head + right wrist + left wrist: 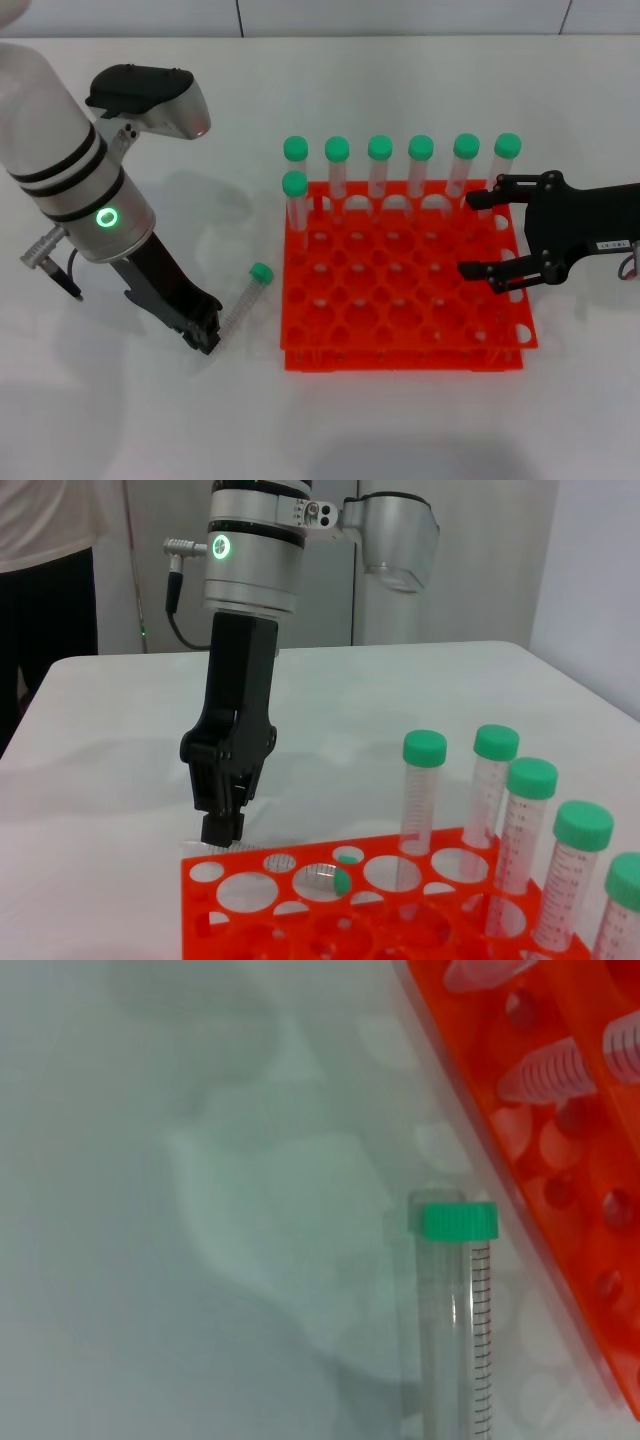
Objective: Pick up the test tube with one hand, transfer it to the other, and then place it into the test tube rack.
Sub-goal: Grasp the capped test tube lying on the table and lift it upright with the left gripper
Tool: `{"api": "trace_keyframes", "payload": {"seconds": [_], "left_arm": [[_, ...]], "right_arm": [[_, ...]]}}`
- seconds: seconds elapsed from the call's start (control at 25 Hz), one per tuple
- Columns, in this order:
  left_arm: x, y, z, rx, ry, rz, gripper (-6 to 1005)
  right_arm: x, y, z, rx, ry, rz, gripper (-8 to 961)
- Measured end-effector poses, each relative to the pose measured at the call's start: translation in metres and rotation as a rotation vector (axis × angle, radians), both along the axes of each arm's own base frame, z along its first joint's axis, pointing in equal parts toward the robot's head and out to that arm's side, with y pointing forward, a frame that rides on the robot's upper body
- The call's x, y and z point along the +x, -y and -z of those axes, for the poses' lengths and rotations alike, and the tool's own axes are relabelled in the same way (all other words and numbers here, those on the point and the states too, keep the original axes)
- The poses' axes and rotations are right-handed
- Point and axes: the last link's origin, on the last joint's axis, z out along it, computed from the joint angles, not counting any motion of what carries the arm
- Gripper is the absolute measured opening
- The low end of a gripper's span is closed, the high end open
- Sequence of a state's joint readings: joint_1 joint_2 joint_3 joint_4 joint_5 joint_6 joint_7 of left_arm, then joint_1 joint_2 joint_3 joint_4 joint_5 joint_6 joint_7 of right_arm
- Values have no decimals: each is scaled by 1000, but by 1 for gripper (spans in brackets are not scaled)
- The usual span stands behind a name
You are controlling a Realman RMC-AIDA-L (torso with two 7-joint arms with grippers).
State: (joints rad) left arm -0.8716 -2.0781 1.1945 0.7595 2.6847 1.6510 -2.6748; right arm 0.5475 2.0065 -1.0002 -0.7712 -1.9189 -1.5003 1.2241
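Pick-up stage only: test tube (243, 300) lies on table (400, 420) at rack's (400, 350) 9 o'clock, left gripper (205, 335) at its tip, grip unclear; right gripper (480, 232) open over rack; transfer and placing remain

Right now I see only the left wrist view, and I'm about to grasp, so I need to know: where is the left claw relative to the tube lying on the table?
Observer: In the head view, the left claw is down at the table by the pointed end of the test tube, opposite its green cap.
Operator: And the right claw?
Observer: The right claw hangs open over the right side of the test tube rack.
Operator: How full is the rack?
Observer: Seven capped tubes stand in it: six along the far row and one in the next row, at the left end.
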Motion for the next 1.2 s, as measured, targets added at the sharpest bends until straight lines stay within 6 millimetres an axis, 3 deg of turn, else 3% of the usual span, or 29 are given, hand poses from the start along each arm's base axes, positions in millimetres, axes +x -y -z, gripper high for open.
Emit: {"api": "trace_keyframes", "payload": {"seconds": [0.24,0.8,1.0,1.2], "left_arm": [[-3,0,1,3,-14,2,109],[0,-2,-1,4,-21,13,319],[0,-2,-1,-1,-25,18,307],[2,-3,-1,-2,-24,23,202]], "right_arm": [[-1,0,0,0,-1,-2,856],[-2,-2,0,6,0,-5,855],[-3,-3,0,7,0,-7,855],[-3,-3,0,6,-1,-7,856]]}}
